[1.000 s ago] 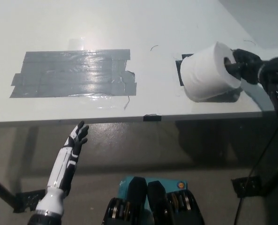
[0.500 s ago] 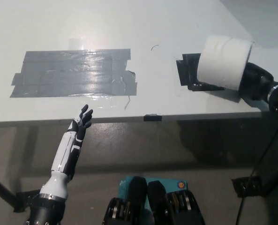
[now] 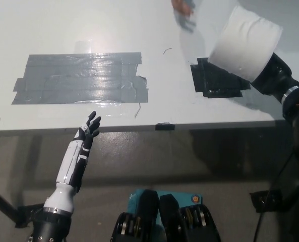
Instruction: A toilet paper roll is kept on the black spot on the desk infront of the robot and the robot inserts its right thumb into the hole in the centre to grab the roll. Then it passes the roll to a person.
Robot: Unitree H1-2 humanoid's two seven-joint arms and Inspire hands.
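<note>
From my feed, the toilet paper roll (image 3: 246, 43) is up off the table (image 3: 48, 25), carried on the black right hand (image 3: 273, 75), which is clamped onto the roll from behind. I can't see the fingers themselves because the roll hides them. The roll sits above and a bit right of the black spot (image 3: 217, 80), which is now uncovered. A person's hand (image 3: 183, 11) shows blurry at the top edge, just left of the roll, not touching it. The white left hand (image 3: 88, 132) hangs at the table's front edge, fingers spread, holding nothing. There's a big grey tape patch (image 3: 78, 78) on the left.
</note>
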